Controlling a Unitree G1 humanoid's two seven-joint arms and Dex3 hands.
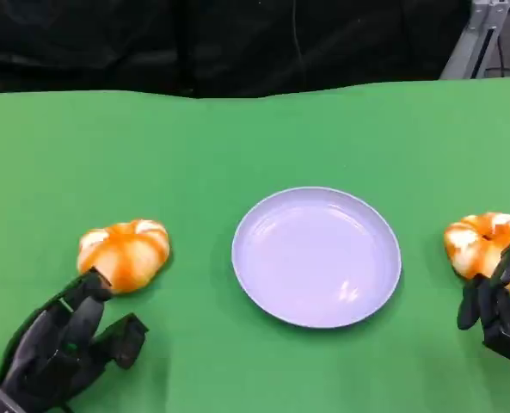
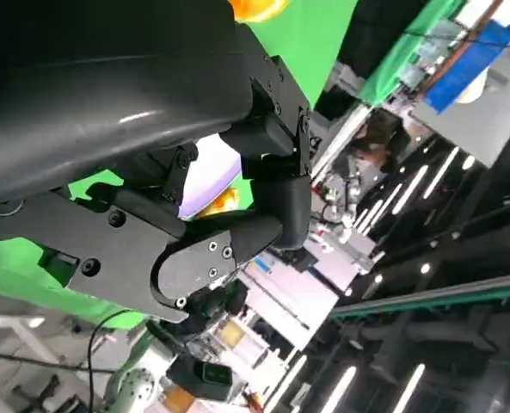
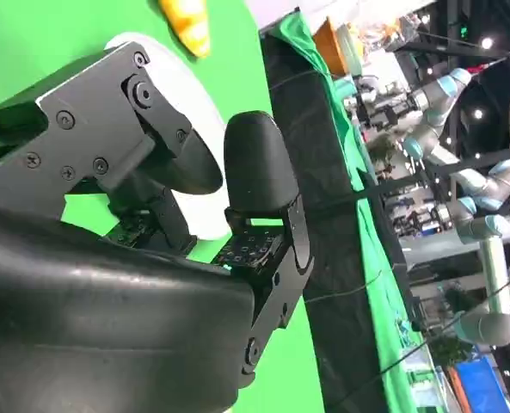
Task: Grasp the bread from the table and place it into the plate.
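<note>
The plate [image 1: 316,256] sits bare at the frame's centre, so nothing is placed yet. One bread [image 1: 124,254] lies at lower left, touching the closed left hand [image 1: 65,348]; another bread [image 1: 487,243] lies at the right edge against the right hand [image 1: 500,301], whose grasp I cannot tell.

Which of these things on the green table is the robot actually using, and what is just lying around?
Part of the job:
- left bread, close by the left hand
- right bread, by the right hand
- plate, nothing on it

Just there:
- green table cover
- black curtain behind it
</note>
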